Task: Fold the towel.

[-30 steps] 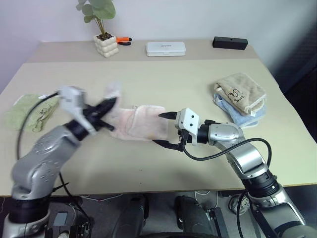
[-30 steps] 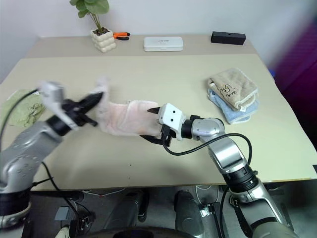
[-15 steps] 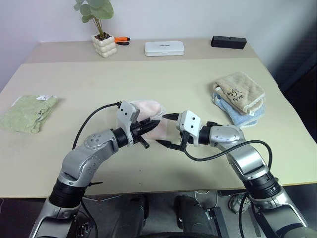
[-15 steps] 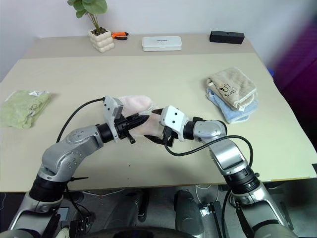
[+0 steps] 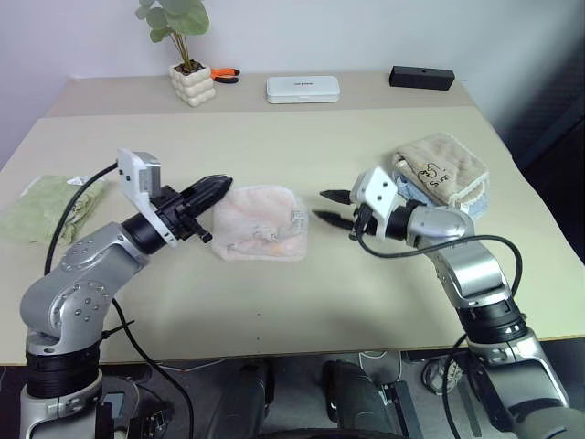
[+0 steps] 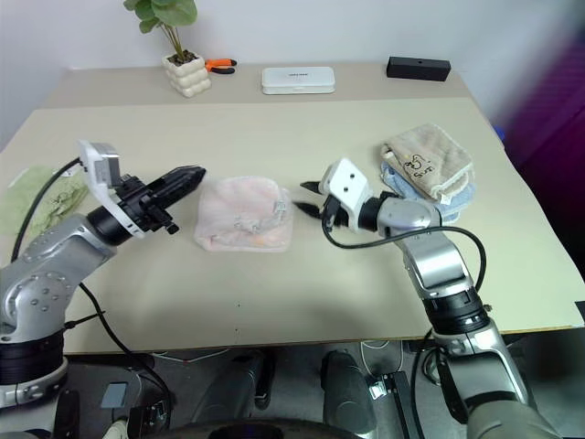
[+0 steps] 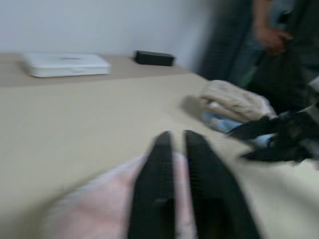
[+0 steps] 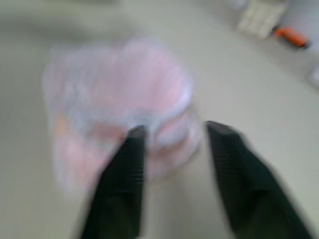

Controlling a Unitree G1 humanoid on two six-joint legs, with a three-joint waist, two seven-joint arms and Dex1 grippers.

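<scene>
Towel lies folded in a pink bundle mid-counter, so fold looks done or nearly; next prob. just check edges, tidy if loose. Left hand, fingers pressed together, hangs just left of towel, pointing at it. Right hand hangs near towel's right side, fingers spread w/ gap, holding nothing.

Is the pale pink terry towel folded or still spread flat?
Folded: the pale pink terry towel lies as a compact doubled bundle with layered edges, free of both grippers.
</scene>
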